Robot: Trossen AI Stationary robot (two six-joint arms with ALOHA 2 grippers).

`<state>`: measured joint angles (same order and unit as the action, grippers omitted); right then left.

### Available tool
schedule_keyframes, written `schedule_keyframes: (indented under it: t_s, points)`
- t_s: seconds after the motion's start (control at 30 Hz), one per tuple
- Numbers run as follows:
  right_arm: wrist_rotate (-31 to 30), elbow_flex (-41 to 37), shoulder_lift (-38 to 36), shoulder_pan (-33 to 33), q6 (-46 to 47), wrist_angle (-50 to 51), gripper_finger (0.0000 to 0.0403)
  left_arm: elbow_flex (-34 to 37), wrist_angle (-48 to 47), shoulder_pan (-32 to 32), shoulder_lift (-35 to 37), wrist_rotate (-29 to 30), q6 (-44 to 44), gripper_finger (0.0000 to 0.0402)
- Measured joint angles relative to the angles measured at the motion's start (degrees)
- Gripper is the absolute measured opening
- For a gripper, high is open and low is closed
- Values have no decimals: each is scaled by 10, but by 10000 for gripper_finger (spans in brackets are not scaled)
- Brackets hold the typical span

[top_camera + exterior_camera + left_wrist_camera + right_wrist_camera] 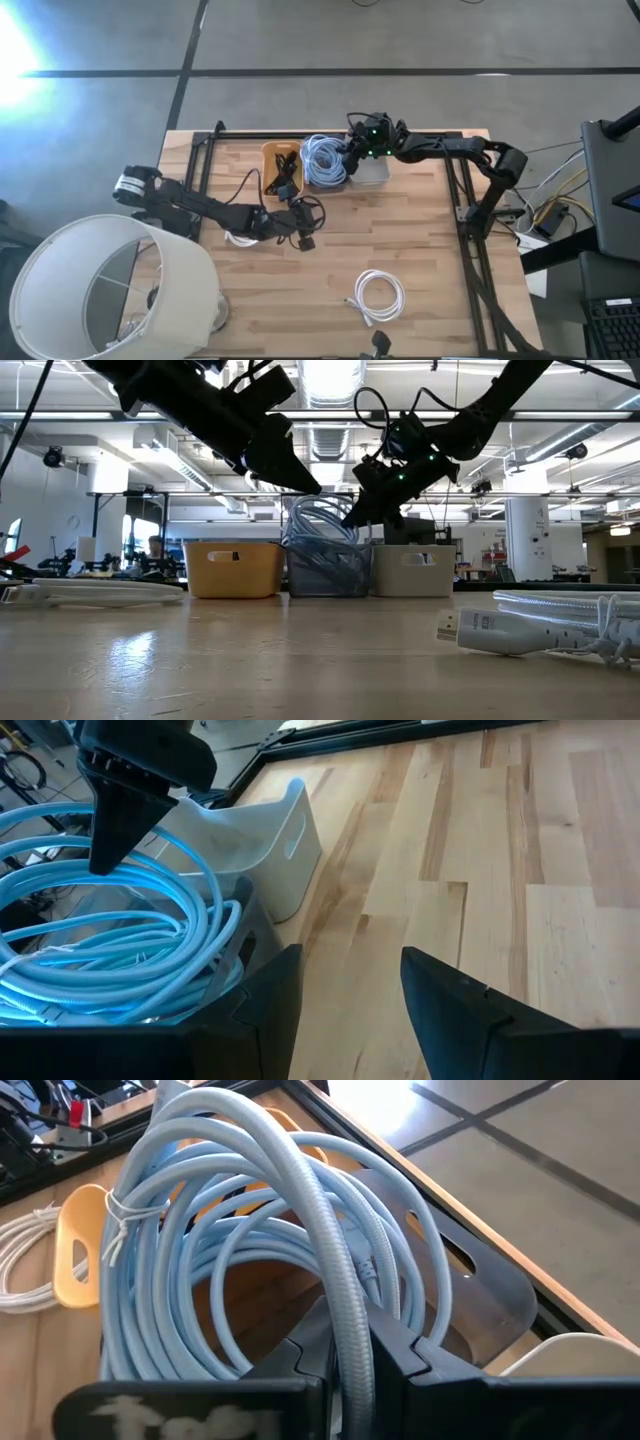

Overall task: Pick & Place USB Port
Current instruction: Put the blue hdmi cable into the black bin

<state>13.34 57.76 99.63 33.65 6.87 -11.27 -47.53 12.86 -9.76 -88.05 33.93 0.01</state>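
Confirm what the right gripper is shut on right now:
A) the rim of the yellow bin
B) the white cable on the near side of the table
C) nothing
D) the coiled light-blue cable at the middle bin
D: in the right wrist view the right gripper pinches a strand of the light-blue cable coiled in the grey bin.

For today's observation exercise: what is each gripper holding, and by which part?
The right gripper pinches one loop of the coiled light-blue cable over the grey bin. The left gripper holds nothing.
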Motion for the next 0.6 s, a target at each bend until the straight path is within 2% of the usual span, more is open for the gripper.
schedule_keyframes:
  t_s: [0.43,0.6]
  points:
    - [-3,0,0,0,-22,-2,29,0,0,0,0,0,0,174]
    - [-4,0,0,0,-22,-36,29,0,0,0,0,0,0,174]
